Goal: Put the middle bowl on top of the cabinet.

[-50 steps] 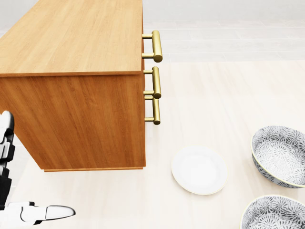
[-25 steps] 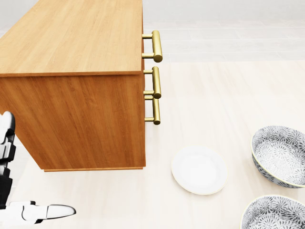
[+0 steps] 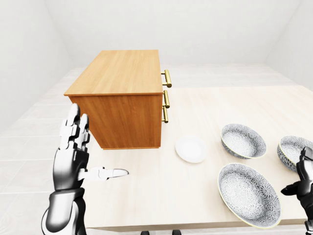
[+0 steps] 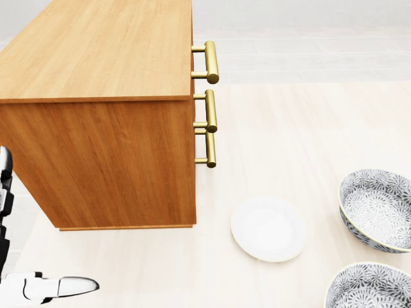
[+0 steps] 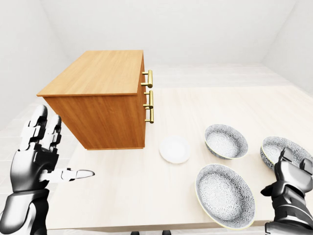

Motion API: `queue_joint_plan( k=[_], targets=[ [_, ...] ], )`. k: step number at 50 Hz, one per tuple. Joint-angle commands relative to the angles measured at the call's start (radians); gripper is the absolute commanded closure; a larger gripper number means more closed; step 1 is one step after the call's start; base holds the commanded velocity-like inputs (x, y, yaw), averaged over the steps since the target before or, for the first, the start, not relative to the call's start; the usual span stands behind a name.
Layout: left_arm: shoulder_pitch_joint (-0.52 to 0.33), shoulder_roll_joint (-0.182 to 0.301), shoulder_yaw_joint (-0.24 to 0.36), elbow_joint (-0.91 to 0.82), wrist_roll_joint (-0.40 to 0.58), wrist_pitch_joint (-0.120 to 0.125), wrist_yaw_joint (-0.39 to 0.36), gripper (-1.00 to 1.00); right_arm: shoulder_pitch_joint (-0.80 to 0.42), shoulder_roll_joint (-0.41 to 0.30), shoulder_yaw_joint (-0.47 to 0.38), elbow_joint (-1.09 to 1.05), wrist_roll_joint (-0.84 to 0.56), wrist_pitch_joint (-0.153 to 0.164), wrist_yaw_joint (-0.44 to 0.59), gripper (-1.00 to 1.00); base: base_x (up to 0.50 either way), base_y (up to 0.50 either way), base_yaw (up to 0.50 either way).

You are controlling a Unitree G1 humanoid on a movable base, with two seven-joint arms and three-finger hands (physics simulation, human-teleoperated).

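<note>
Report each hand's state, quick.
Left hand: open, empty.
Right hand: open, loosely curled, empty.

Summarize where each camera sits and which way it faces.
Left-eye view: on the head, looking down across the table at cabinet, white plate, three patterned bowls; left robot hand lower-left, right robot hand at right edge.
Head view: on the head, pitched steeper, tighter on cabinet and plate; only left thumb and fingers, bottom-left.
Right-eye view: same aim, offset sideways; both robot hands show.
Shared: eye views show nearly the same scene.
</note>
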Motion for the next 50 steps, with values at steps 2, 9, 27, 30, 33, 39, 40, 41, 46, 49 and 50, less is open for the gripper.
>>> queue_joint_plan(
  k=[2, 9, 27, 30, 33, 39, 40, 41, 46, 49, 50],
  targets=[
    [0.011, -0.007, 0.016, -0.059, -0.003, 0.0, -0.008, -1.0, 0.01, 0.006, -0.001, 0.007, 0.016, 0.0, -0.003, -1.0, 0.0, 0.0, 0.0],
    [0.016, -0.013, 0.005, -0.067, 0.01, 0.0, -0.012, -1.0, 0.013, 0.021, 0.008, 0.013, 0.01, 0.0, -0.016, -1.0, 0.0, 0.0, 0.0],
    [0.011, -0.016, 0.001, -0.073, 0.018, 0.0, -0.013, -1.0, 0.008, 0.026, 0.012, 0.012, 0.002, 0.0, -0.019, -1.0, 0.0, 0.0, 0.0],
    [0.01, -0.015, 0.002, -0.062, 0.02, 0.0, -0.013, -1.0, 0.007, 0.031, 0.017, 0.014, -0.006, 0.0, -0.025, -1.0, 0.0, 0.0, 0.0],
    [0.009, -0.015, 0.003, -0.055, 0.021, 0.0, -0.011, -1.0, 0.006, 0.03, 0.015, 0.013, -0.006, 0.0, -0.024, -0.39, 0.0, 0.0, 0.0],
    [0.012, -0.016, 0.005, -0.056, 0.018, 0.0, -0.011, -1.0, 0.005, 0.026, 0.015, 0.011, -0.007, 0.0, -0.024, 0.97, 0.0, 0.0, 0.0],
    [0.015, -0.016, 0.006, -0.057, 0.016, 0.0, -0.012, -1.0, 0.005, 0.025, 0.014, 0.01, -0.007, 0.0, -0.024, 1.0, 0.0, 0.0, 0.0],
    [0.016, -0.017, 0.007, -0.057, 0.015, 0.0, -0.013, -1.0, 0.005, 0.025, 0.014, 0.01, -0.007, 0.0, -0.025, 1.0, 0.0, 0.0, 0.0],
    [0.022, -0.018, 0.009, -0.058, 0.016, 0.0, -0.015, -1.0, 0.005, 0.027, 0.017, 0.009, -0.01, 0.0, -0.026, 1.0, 0.0, 0.0, 0.0],
    [0.026, -0.019, 0.016, -0.062, 0.01, 0.0, -0.019, -1.0, 0.004, 0.025, 0.016, 0.008, -0.009, 0.0, -0.025, 1.0, 0.0, 0.0, 0.0],
    [0.027, -0.019, 0.018, -0.061, 0.01, 0.0, -0.02, -1.0, 0.004, 0.024, 0.016, 0.006, -0.009, 0.0, -0.024, 1.0, 0.0, 0.0, 0.0]
  ],
)
